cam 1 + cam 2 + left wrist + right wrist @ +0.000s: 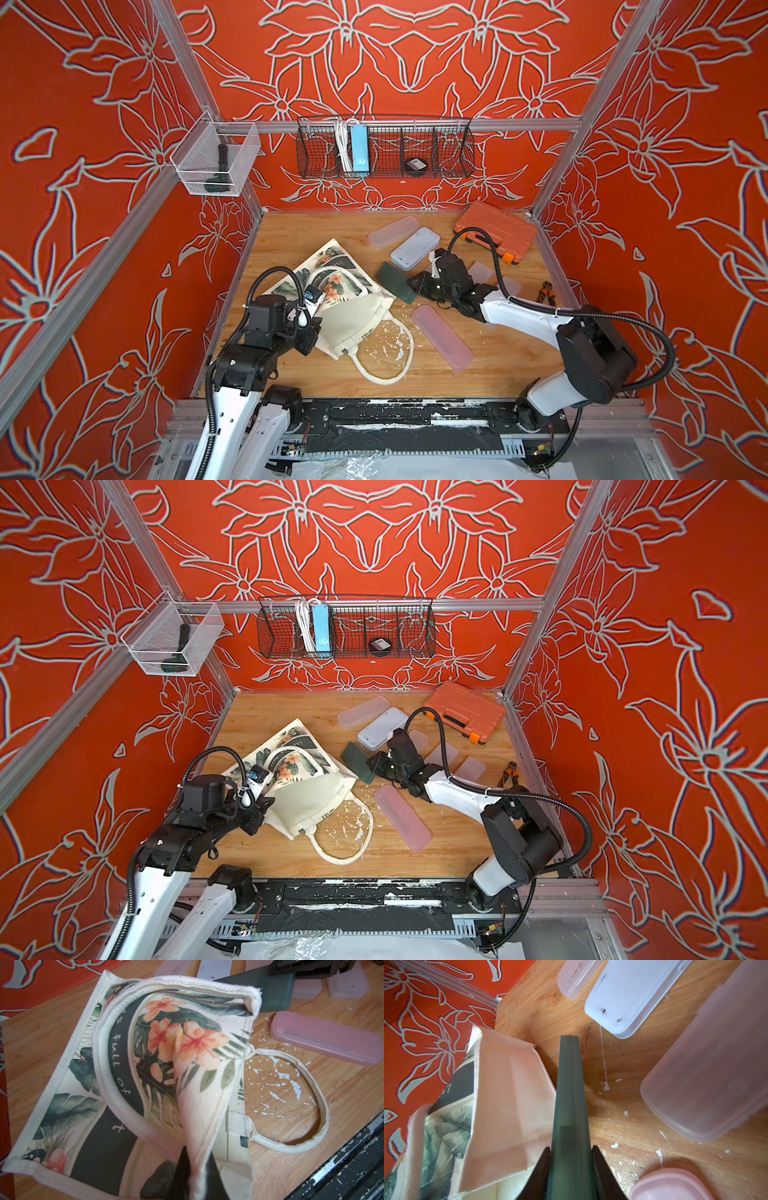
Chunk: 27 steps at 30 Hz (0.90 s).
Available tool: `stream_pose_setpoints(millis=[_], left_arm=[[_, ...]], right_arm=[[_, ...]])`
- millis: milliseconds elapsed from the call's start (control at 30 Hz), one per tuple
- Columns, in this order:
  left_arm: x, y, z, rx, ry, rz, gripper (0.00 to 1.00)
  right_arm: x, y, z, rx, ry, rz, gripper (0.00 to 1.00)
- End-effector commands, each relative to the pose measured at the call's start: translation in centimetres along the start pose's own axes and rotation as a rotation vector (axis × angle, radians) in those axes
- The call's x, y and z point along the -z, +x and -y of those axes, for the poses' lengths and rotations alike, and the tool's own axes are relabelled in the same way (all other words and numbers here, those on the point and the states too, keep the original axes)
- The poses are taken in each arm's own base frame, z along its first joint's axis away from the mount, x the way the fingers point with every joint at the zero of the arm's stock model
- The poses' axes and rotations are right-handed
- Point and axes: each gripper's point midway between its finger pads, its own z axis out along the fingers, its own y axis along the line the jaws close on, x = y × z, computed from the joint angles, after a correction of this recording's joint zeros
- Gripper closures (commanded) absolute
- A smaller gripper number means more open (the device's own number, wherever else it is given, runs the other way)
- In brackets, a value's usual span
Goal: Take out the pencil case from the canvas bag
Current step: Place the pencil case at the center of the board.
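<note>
Our left claw (197, 1157) pinches the rim of the canvas bag (353, 320), which lies on the left of the wooden table (291, 232). Just right of the bag, our right claw (571, 1148) squeezes the dark green pencil case (569, 1084) tight.

The table (291, 232) lies bare along its far left, behind the canvas bag (353, 320), and along the near edge (beside the bag's loose handle (324, 1113)). The right half is crowded: a pink case (442, 336) mid-table, pale cases (415, 248) behind, an orange toolbox (494, 232) in the far corner.
</note>
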Motion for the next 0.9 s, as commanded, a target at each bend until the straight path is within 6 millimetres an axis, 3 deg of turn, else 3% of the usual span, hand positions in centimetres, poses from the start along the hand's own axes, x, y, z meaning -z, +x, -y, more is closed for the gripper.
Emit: stream_pose_setpoints(millis=[0,300,633,867], left_arm=[[-0.1,0.5,0.0,0.009,-0.006,-0.014,1.0],[-0.1,0.5,0.0,0.006,-0.009,-0.016,1.0],[-0.2,0.6,0.0,0.008,-0.005,-0.022,1.0],[-0.1,0.4,0.0,0.007,-0.005,-0.02,1.0]], right_arm=[[-1.1,-0.8,-0.9,-0.018,-0.036,0.011,0.82],[-3.5,0.5,1.3,-0.016,0.027,-0.04,0.83],[-4.1,3.2,5.8,0.003,0.16,-0.11,0.81],[-4.4,4.5,7.5,-0.001,0.194,-0.139,0.77]])
